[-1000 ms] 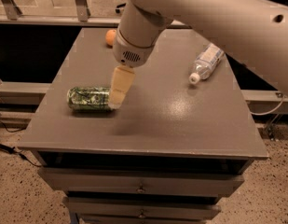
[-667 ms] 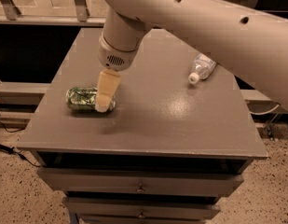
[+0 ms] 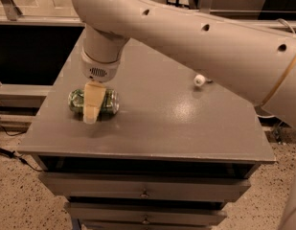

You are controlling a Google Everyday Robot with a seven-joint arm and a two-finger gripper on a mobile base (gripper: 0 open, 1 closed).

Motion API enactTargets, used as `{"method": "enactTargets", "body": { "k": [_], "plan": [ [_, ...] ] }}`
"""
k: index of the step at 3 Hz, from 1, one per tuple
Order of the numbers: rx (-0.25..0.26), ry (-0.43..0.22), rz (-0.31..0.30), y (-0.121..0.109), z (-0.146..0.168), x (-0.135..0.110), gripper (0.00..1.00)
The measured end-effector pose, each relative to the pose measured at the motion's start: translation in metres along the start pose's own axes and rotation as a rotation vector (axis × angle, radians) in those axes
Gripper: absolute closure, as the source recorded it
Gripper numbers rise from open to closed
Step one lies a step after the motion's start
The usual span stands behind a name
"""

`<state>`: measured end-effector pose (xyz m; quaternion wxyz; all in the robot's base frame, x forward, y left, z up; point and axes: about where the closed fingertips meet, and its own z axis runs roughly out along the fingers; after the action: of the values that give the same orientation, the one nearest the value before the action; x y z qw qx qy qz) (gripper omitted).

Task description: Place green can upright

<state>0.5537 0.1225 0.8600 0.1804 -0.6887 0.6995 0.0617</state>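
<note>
The green can lies on its side near the left edge of the grey table top, its long axis running left to right. My gripper hangs down from the white arm straight over the middle of the can. Its cream tip crosses in front of the can's label and hangs above the table surface at the can's near side. The can's two ends show on either side of it.
The white cap of a clear plastic bottle shows at the back right, and the arm hides the rest of the bottle. The table is a cabinet with drawers below. The left table edge is close to the can.
The arm has swung left and lower. The gripper moved from the can's right end to over its middle. The arm now hides most of the bottle.
</note>
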Motion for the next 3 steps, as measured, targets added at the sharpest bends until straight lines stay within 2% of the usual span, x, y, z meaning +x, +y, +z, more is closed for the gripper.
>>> {"method": "enactTargets", "body": {
  "k": [1, 2, 3],
  "plan": [
    [-0.008, 0.037, -0.001, 0.001, 0.013, -0.010, 0.00],
    [-0.003, 0.078, -0.006, 0.001, 0.023, -0.019, 0.17],
    [-0.005, 0.115, -0.003, 0.001, 0.030, -0.025, 0.41]
  ]
}}
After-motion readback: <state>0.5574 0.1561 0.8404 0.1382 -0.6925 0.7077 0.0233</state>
